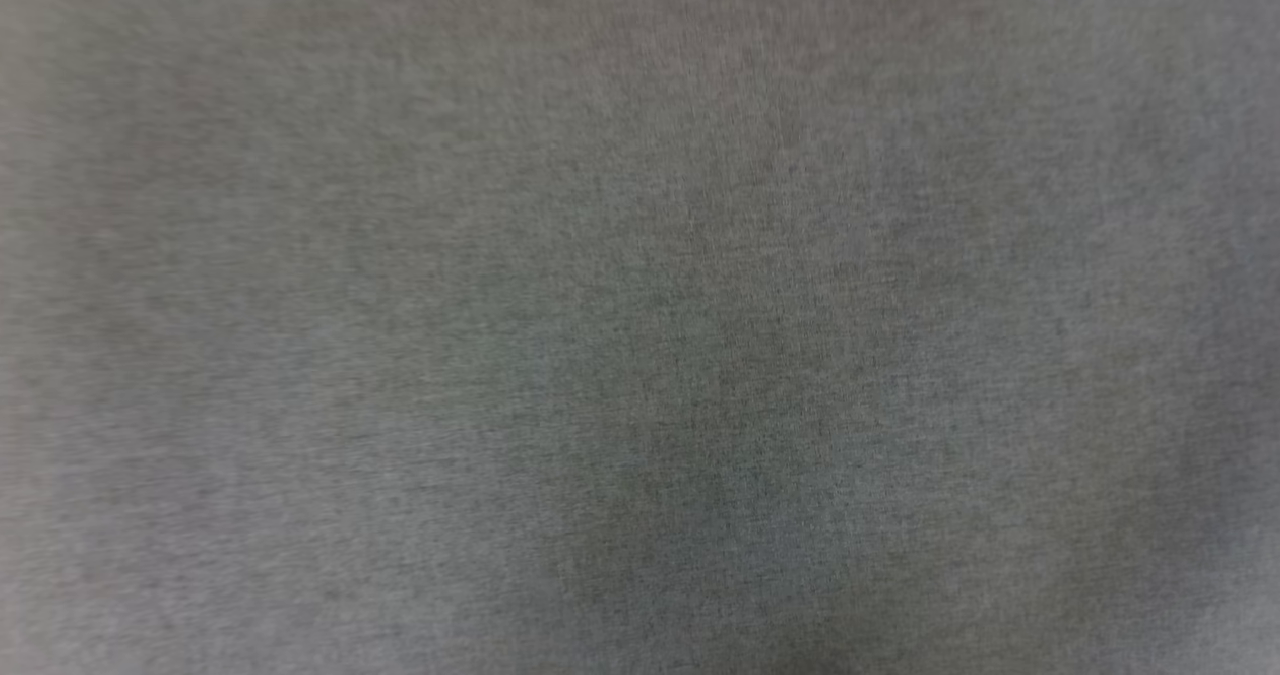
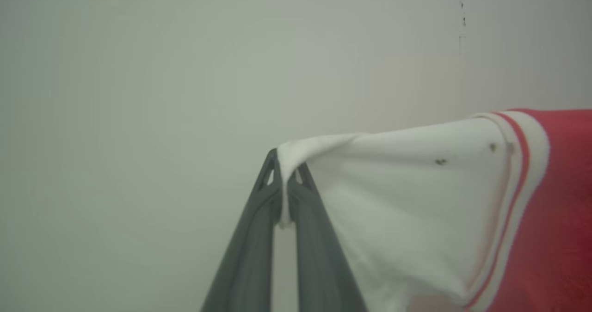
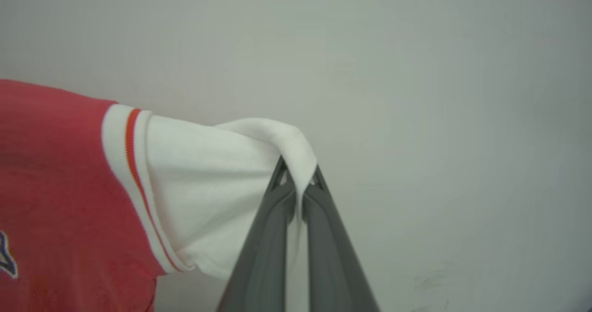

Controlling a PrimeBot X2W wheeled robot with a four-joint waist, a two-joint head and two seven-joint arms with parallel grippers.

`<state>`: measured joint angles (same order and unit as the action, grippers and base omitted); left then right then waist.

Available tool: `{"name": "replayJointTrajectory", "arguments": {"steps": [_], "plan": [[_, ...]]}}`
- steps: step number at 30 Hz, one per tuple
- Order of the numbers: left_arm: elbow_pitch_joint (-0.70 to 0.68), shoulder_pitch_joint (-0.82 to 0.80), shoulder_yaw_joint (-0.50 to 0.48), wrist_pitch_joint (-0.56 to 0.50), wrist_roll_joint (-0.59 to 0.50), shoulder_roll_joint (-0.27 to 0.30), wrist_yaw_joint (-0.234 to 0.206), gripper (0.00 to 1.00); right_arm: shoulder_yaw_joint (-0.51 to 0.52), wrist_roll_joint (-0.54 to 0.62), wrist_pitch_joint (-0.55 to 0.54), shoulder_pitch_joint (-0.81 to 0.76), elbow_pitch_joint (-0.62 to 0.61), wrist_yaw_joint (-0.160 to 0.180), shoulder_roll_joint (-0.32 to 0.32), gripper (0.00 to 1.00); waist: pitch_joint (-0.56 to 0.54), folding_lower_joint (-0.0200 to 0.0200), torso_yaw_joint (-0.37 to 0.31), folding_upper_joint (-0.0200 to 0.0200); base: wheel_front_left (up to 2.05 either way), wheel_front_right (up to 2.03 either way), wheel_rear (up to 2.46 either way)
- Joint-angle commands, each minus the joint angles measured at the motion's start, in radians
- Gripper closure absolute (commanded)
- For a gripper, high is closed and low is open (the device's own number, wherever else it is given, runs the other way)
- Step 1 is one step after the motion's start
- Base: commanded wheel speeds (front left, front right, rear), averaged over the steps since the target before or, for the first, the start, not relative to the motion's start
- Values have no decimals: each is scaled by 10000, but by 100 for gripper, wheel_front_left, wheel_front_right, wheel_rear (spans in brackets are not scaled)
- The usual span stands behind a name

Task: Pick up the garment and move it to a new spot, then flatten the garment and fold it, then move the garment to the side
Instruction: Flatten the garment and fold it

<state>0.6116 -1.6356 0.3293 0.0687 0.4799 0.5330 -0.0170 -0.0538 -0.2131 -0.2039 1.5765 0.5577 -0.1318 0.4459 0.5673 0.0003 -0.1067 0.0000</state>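
— Holding anything, the left claw (image 2: 284,166)?

— Yes. Its two dark fingers (image 2: 249,247) are pressed together on a bunched fold of the garment (image 2: 439,219), pinched right at the tips. It has hold of a white sleeve (image 2: 393,192). From the claw the cloth stretches off to the right, past a red-and-white striped trim (image 2: 520,164), into the red body.

— And the right claw (image 3: 299,175)?

— Mirrored: clamped shut on the other white sleeve (image 3: 208,182), with the red body to its left. A scrap of dark-edged lettering (image 3: 7,256) sits at that claw's far lower left.

— Is the garment on the desk?

— Can't tell. Behind both claws is a plain pale grey background (image 2: 138,94), and the head camera gives a blurred grey speckled surface (image 1: 640,315).
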Motion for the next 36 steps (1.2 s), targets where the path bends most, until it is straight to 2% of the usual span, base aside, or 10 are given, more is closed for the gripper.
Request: {"name": "replayJointTrajectory", "arguments": {"steps": [1,12,19,23,28,31,36], "plan": [[87,-139,-25,61,-41,105,10,100,18,-69,79,189,100,21,-22,100,555,-3,-229,0,0,0,0],[1423,-349,-90,914,189,-18,389,100,-1018,-693,1208,847,1636,19,-333,100,1574,-3,-227,0,0,0,0],[2189,726,-443,1583,875,-325,738,100,-1841,-1445,1801,-161,2113,19,-395,100,1189,-3,34,0,0,0,0],[2272,2095,-774,1849,1345,-502,946,100,-2481,-1963,1916,-1504,1916,19,-152,100,453,-3,291,0,0,0,0],[1815,4804,-1187,1966,1729,-772,999,100,-3064,-2726,1814,-4005,1222,21,256,100,-888,-3,520,0,0,0,0],[1056,6774,-1472,1976,1701,-867,792,100,-3168,-3081,1565,-5770,450,21,482,100,-1659,-3,606,0,0,0,0],[-462,9949,-1596,1982,1554,-1066,305,100,-2635,-3311,888,-8651,-816,19,595,100,-2725,-3,750,0,0,0,0]]}}
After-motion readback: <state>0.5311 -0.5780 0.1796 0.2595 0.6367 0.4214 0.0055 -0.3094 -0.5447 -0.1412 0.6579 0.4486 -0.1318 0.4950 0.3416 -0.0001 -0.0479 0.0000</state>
